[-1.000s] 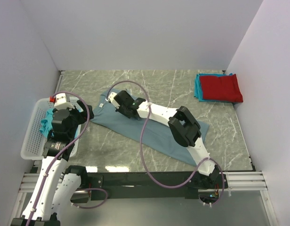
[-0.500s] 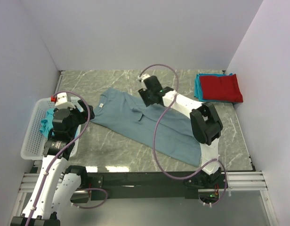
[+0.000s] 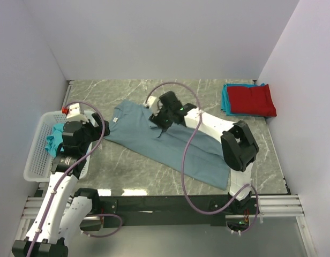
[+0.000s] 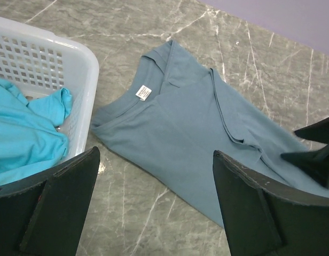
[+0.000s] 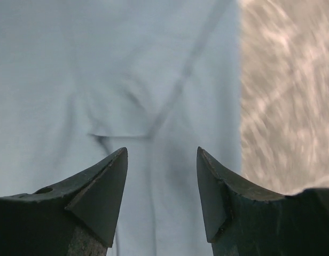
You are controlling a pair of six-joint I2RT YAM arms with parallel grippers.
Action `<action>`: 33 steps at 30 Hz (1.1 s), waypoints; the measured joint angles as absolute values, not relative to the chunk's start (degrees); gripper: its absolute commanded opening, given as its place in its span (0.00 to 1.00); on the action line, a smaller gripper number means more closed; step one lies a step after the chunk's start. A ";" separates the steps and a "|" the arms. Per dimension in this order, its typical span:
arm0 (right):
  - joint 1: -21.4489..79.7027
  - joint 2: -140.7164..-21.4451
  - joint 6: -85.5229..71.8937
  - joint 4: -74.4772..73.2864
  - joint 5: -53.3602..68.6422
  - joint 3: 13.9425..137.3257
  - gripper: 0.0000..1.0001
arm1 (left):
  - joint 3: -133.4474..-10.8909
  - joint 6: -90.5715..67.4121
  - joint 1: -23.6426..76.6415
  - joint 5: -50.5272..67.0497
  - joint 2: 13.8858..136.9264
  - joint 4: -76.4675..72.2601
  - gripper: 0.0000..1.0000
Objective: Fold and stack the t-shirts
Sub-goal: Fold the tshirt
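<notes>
A large slate blue-grey t-shirt (image 3: 154,144) lies spread diagonally across the table, collar and white tag toward the left (image 4: 175,133). My right gripper (image 3: 157,120) hovers over its upper middle, jaws open and empty, with shirt fabric (image 5: 127,80) below the right gripper (image 5: 162,152). My left gripper (image 3: 96,133) stands wide open and empty near the shirt's collar end, beside the basket; in its own view the left gripper (image 4: 155,160) frames the shirt's near edge. A folded red t-shirt (image 3: 252,100) rests on a folded teal one (image 3: 225,101) at the back right.
A white plastic basket (image 3: 34,160) sits at the left table edge holding a crumpled teal t-shirt (image 3: 53,140), also seen in the left wrist view (image 4: 25,133) behind the basket rim (image 4: 84,69). White walls enclose the table on three sides.
My right gripper has opened and let go of the blue-grey shirt, swung toward the back, then returned over the shirt's middle. The shirt still lies spread out. The left arm has hardly moved.
</notes>
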State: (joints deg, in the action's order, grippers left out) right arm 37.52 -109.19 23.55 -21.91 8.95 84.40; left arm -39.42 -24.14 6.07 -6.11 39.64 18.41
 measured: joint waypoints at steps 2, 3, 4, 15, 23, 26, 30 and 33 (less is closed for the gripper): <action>40.27 -109.62 26.52 -21.96 7.84 84.71 0.61 | -39.42 -24.14 6.07 -5.82 39.59 18.35 0.91; 41.71 -110.34 27.66 -22.33 7.29 85.47 0.61 | -39.42 -24.14 6.07 -5.80 39.59 18.37 0.91; 42.70 -111.20 28.36 -22.46 6.85 86.30 0.61 | -39.42 -24.14 6.07 -5.76 39.59 18.37 0.91; 44.75 -122.10 31.53 -24.08 -0.16 94.87 0.46 | -39.42 -24.08 6.07 -4.67 40.07 18.35 0.91; 44.75 -123.37 29.54 -23.33 -2.39 96.03 0.13 | -39.42 -24.05 6.07 -4.34 40.32 18.37 0.91; 44.40 -123.33 26.13 -21.52 -3.31 95.81 0.10 | -39.42 -24.05 6.07 -4.34 40.32 18.35 0.91; 42.63 -122.37 18.81 -18.52 -4.54 94.04 0.09 | -39.42 -24.05 6.07 -4.34 40.32 18.35 0.91; 39.38 -121.80 13.02 -16.93 -5.67 92.68 0.11 | -39.42 -24.05 6.07 -4.34 40.32 18.35 0.91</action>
State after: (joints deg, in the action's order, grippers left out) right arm 39.38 -121.80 13.02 -16.93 -5.67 92.68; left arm -39.42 -24.05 6.07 -4.34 40.32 18.35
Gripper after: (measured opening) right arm 0.109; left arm 0.914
